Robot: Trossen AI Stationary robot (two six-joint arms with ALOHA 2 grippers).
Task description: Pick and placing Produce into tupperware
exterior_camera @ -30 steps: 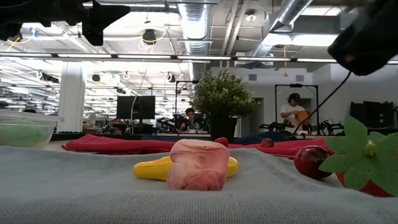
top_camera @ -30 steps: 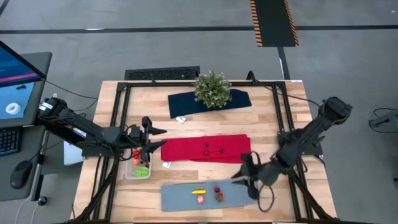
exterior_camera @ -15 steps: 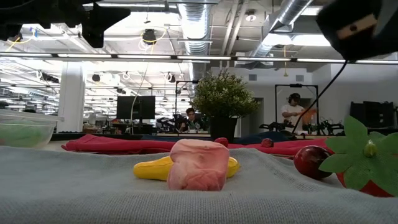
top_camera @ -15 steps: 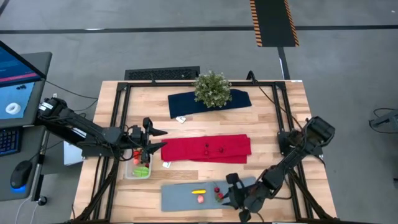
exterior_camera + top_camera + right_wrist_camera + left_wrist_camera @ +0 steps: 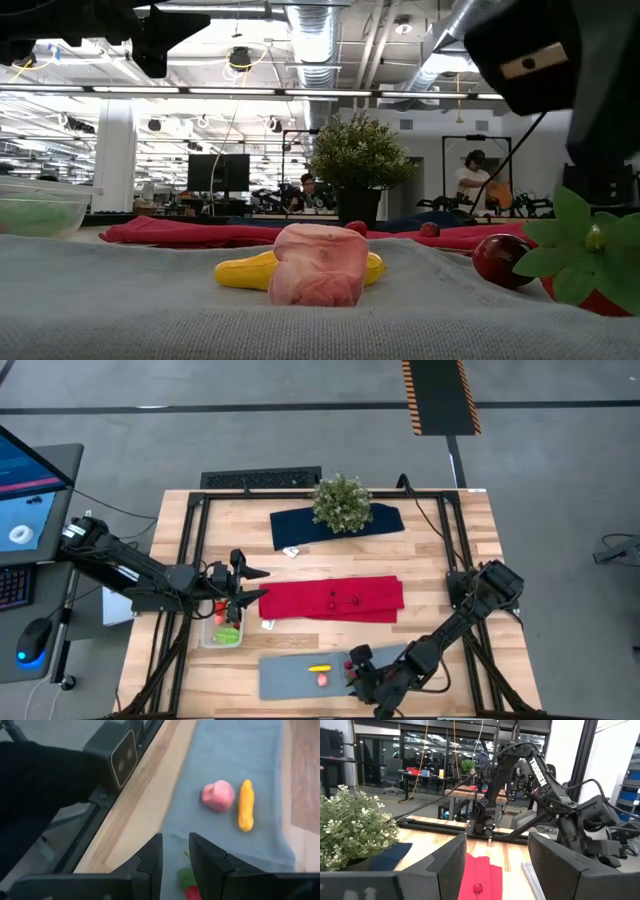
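Note:
On the grey mat [image 5: 285, 678] near the front edge lie toy produce: a yellow piece [image 5: 245, 811], a pink piece [image 5: 218, 796], a dark red berry [image 5: 498, 258] and a strawberry [image 5: 187, 882] with green leaves. My right gripper [image 5: 175, 840] hovers over the strawberry, slanting down, open by a narrow gap with nothing in it. The clear tupperware [image 5: 206, 632] holds green and red pieces at the table's left. Above it, my left gripper [image 5: 497, 840] stays open and level, holding nothing.
A red cloth [image 5: 330, 600] with three small dark berries [image 5: 344, 599] lies mid-table. A potted plant [image 5: 341, 503] stands on a navy cloth [image 5: 385, 520] at the back. The low camera [image 5: 122, 755] sits at the table's near edge, close to my right gripper.
My right gripper has swung toward the table's left along the near edge and come down over the grey mat, rolling as it went, until it reached the strawberry. Its finger gap looks unchanged. The produce has not moved.

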